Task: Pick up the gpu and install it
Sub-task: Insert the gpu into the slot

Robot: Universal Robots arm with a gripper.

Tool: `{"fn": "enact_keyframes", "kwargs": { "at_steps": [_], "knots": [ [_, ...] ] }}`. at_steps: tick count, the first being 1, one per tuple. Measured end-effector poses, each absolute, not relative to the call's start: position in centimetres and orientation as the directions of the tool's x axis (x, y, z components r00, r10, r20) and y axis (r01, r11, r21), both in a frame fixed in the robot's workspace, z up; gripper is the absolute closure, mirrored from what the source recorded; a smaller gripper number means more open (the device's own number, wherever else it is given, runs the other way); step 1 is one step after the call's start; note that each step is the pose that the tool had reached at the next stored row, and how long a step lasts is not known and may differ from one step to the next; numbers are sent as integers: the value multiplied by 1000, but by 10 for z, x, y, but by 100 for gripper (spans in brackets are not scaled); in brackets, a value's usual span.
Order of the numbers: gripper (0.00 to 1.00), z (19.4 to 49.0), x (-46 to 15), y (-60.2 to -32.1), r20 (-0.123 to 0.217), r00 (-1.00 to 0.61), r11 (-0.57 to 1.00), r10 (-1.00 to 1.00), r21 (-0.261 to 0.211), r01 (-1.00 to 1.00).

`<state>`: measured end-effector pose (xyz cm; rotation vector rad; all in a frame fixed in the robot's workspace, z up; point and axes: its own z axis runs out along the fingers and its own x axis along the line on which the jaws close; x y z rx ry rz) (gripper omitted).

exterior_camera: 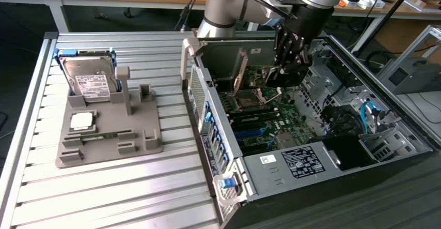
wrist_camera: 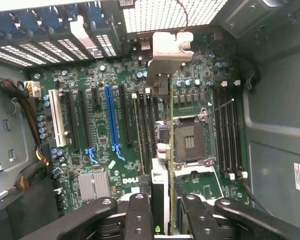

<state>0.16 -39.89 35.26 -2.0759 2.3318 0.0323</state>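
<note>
1. The tool is inside the open computer case, hanging above the green main board. Its fingers are closed on the gpu.
2. In the wrist view the gpu is seen edge-on. It looks like a thin green line going from between the fingers up to its silver bracket. The bracket is near the holey back wall of the case.
3. So I think the picking-up part is done. The putting-in part is the step in hand. The gpu is in the air over the board and I cannot tell if it touches any slot yet.
4. To go in, the card's bottom edge must line up straight with one long slot. The blue slot and the black slots beside it all run the same way as the card. The bracket must also fit at the back wall.
5. Room is tight. The square chip socket is just beside the card on one side, and the row of slots is on the other.
6. The case walls stand up all around, so the free way in and out is up.
7. Out on the table, the grey holder has the hard drive on it, well apart from the tool.
</note>
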Motion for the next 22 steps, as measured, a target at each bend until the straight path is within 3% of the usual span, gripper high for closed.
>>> {"fn": "enact_keyframes", "kwargs": {
  "at_steps": [22],
  "knots": [
    [73, 352, 2, -399, -28, -29, 29, -999, 3, -1000]
  ]
}}
